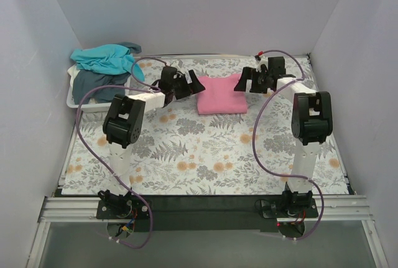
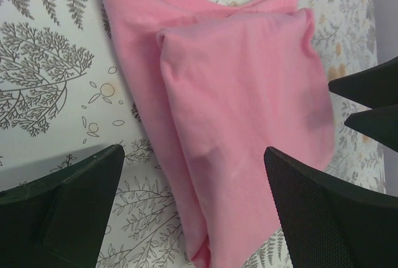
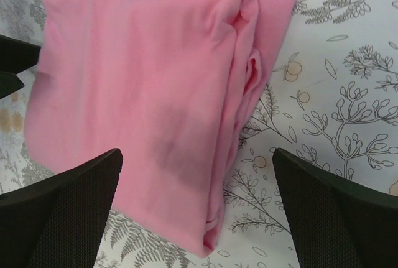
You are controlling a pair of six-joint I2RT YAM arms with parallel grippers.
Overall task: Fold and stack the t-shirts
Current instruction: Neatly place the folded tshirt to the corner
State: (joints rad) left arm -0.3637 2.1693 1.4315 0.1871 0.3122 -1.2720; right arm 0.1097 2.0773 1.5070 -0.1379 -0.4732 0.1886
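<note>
**Pink shirt folded on the counter, both grippers open at its sides**

Your counter (image 1: pixel 205 156) is covered in a fern-and-flower print and carries everything in view. The pink t-shirt (image 1: pixel 221 96) lies folded into a rough rectangle on the far half of it, about midway between the two side walls. In your left wrist view the pink t-shirt (image 2: pixel 236 125) shows a smaller folded layer lying on a wider one. In your right wrist view the pink t-shirt (image 3: pixel 149 94) shows stacked fold edges along one side.

At the far left corner sits a white basket (image 1: pixel 71 99). The teal t-shirt (image 1: pixel 106 58) is heaped unfolded on top of it, and the grey-blue t-shirt (image 1: pixel 96 86) is bunched beneath.

Your left gripper (image 1: pixel 196 83) sits at the pink shirt's left edge and your right gripper (image 1: pixel 241 84) at its right edge, pointing towards each other. Both wrist views show the jaws spread wide with nothing between them but the cloth lying below, for the left gripper (image 2: pixel 193 156) and the right gripper (image 3: pixel 197 156) alike. Neither holds anything. You cannot tell whether either one touches the fabric.
</note>
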